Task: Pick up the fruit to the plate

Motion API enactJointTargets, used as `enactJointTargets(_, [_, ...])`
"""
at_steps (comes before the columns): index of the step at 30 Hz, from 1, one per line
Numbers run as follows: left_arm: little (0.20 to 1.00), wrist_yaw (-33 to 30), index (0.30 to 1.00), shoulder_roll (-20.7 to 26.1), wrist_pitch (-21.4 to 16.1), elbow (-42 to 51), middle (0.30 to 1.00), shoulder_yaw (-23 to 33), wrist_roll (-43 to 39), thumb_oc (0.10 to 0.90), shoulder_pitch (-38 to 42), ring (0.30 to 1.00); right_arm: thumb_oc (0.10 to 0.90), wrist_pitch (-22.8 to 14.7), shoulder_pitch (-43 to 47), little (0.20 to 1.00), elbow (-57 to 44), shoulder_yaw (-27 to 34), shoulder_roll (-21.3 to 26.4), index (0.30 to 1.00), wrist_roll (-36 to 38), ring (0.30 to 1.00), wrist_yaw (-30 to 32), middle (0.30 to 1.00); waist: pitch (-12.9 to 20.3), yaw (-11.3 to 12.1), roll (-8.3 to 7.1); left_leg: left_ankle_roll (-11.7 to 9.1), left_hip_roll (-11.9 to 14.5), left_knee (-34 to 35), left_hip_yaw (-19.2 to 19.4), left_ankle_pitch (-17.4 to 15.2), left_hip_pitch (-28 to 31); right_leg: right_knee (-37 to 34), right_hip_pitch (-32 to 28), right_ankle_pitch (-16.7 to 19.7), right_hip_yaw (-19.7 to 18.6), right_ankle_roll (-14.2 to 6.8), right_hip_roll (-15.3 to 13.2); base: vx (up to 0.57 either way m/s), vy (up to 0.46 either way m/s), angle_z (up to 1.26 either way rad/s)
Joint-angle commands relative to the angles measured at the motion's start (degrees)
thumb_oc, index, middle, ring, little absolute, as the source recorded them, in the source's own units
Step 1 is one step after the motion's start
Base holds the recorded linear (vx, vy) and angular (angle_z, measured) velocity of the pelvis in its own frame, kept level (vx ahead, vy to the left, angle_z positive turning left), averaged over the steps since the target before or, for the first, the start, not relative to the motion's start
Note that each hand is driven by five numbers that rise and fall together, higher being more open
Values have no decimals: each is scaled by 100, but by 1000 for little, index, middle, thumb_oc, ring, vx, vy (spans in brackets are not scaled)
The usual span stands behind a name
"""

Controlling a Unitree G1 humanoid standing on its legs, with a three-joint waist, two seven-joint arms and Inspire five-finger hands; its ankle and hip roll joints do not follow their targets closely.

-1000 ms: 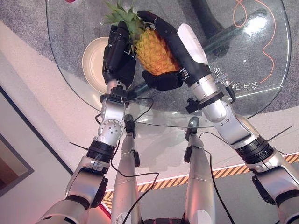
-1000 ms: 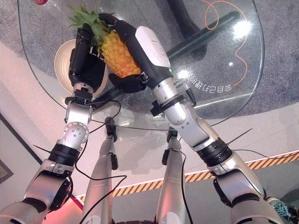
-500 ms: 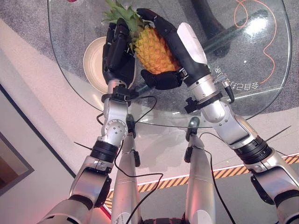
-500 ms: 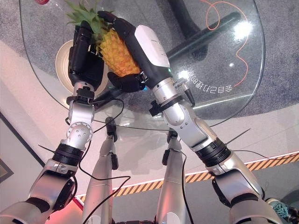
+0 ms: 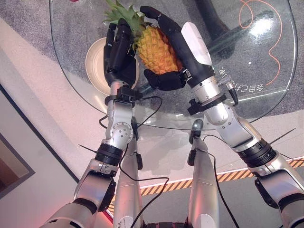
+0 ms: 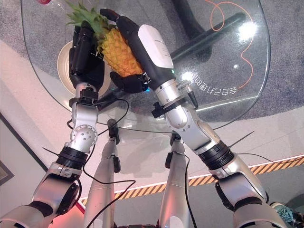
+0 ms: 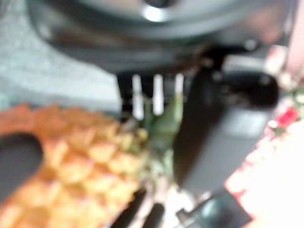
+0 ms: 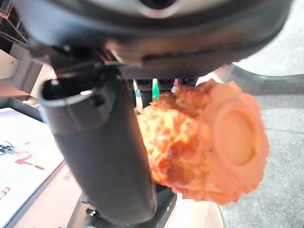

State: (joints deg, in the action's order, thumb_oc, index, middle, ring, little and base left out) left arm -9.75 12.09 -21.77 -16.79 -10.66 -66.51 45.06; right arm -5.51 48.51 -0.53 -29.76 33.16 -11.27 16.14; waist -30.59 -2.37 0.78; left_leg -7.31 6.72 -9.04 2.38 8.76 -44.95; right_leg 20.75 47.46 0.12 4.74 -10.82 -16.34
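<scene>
Pineapple has crept toward the plate since a second ago, right hand fingers wrapped round it, left hand fingers curled round the base of its crown, nearly over the plate

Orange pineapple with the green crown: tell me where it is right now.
The orange pineapple is held between the left hand and the right hand, above the round glass table, just right of the cream plate.
</scene>
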Motion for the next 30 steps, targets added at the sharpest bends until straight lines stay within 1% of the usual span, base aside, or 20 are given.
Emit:
enactJointTargets(1, [200,184,300,157,-611,975,300,83,529,100,573,300,800,-348,432,900,-588,861,-79,900,-255,900,547,900,80,124,-176,117,-144,-538,-44,-519,37,-690,-297,547,422,130,152,0,0,0])
enactJointTargets(6, [200,133,300,180,-668,951,300,139,556,100,556,300,800,-389,391,900,-597,917,-83,900,-294,900,586,900,80,131,-176,110,-140,-506,-41,-516,67,-713,-327,549,438,124,145,0,0,0])
enactJointTargets(15, [200,0,300,187,-887,906,300,270,532,100,517,300,800,-417,364,900,-593,970,-84,900,-339,900,662,900,80,138,-173,110,-126,-499,-41,-509,69,-697,-319,540,438,130,149,0,0,0])
enactJointTargets(30, [200,-401,300,108,-1363,892,300,432,625,100,544,300,800,-408,389,900,-587,974,-89,900,-357,900,736,900,80,139,-187,93,-116,-420,-28,-468,81,-747,-330,551,449,133,159,0,0,0])
